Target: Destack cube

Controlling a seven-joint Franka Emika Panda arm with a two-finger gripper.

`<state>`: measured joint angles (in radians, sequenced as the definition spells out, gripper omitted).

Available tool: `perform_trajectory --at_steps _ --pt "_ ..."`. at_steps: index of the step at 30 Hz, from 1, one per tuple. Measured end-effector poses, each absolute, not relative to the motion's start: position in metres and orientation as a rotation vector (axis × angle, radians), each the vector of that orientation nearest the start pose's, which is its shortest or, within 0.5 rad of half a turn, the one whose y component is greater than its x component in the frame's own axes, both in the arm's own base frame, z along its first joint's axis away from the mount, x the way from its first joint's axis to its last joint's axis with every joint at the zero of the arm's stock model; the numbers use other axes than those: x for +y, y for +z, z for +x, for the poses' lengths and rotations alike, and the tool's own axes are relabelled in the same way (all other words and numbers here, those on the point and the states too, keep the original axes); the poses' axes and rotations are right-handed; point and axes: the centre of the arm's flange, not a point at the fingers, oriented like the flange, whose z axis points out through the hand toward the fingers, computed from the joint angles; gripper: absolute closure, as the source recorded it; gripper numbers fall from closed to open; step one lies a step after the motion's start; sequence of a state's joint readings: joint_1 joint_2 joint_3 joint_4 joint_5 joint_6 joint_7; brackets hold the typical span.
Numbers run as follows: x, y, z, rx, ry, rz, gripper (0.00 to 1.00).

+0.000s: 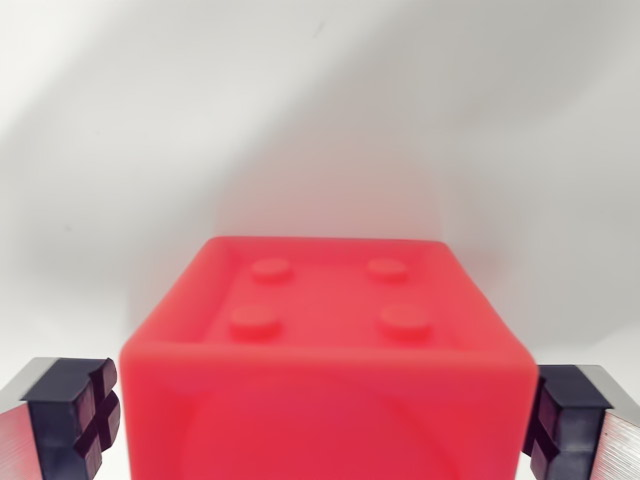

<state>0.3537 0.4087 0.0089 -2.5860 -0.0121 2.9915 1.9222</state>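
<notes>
A red cube (325, 340) with four round studs on one side face fills the lower middle of the wrist view. Whatever it stands on is hidden beneath it. My gripper (322, 425) straddles the cube. The left finger pad (85, 415) stands just off the cube's left side with a thin gap. Right up against the cube's right side sits the right finger pad (558, 425), and I cannot tell whether it touches. The jaws stand wide apart and look open around the cube.
A plain white surface (320, 120) lies behind and around the cube, with soft shadows at the upper right. No other objects show in this view.
</notes>
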Motion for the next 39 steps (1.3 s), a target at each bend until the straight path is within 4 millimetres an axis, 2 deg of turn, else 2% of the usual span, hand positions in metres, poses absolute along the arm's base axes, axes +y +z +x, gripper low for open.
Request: perform_trajectory --at_steps 11,18,39 --pt "0.153 0.115 0.399 2.198 0.004 -2.248 0.00" --pt "0.153 0.123 0.399 2.195 0.001 -2.245 0.00" --pt "0.153 0.174 0.400 2.194 -0.003 -2.245 0.00"
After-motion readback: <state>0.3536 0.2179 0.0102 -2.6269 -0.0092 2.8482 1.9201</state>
